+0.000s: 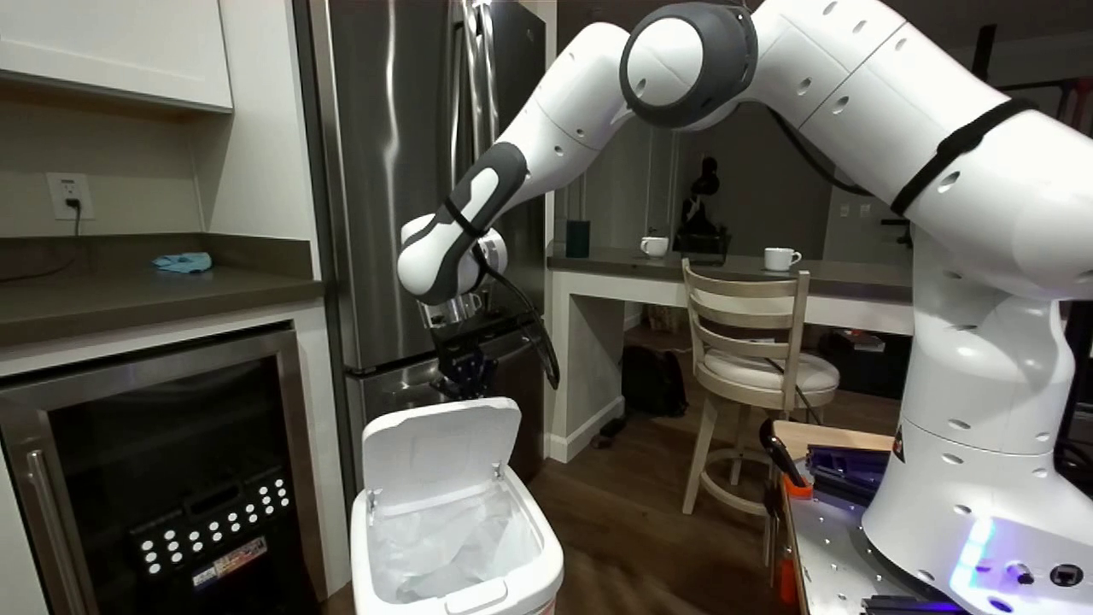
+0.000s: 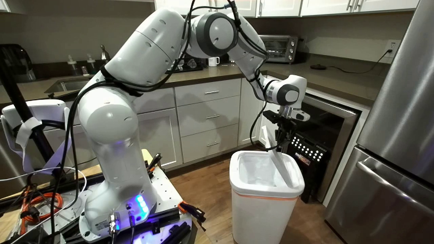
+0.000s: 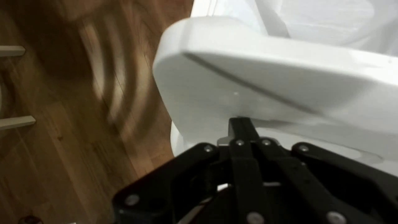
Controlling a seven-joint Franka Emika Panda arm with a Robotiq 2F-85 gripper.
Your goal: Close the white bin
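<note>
The white bin (image 1: 540,559) stands on the floor with its lid (image 1: 444,448) raised, tilted forward a little over the opening. A clear liner bag (image 1: 461,542) shows inside. In an exterior view the white bin (image 2: 259,217) stands in front of the robot, with the lid (image 2: 282,169) leaning away from the arm. My gripper (image 2: 279,145) points down behind the lid, on its outer side. In the wrist view the black fingers (image 3: 244,121) are together with nothing between them, at the lid's outer face (image 3: 199,93); whether they touch is unclear. In an exterior view the lid hides the fingertips.
A steel fridge (image 1: 410,171) stands close behind the gripper. A wine cooler (image 1: 171,461) with a black dotted box (image 1: 213,521) is beside the bin. A chair (image 1: 751,376) stands near the counter. A cable (image 2: 252,130) loops from the wrist.
</note>
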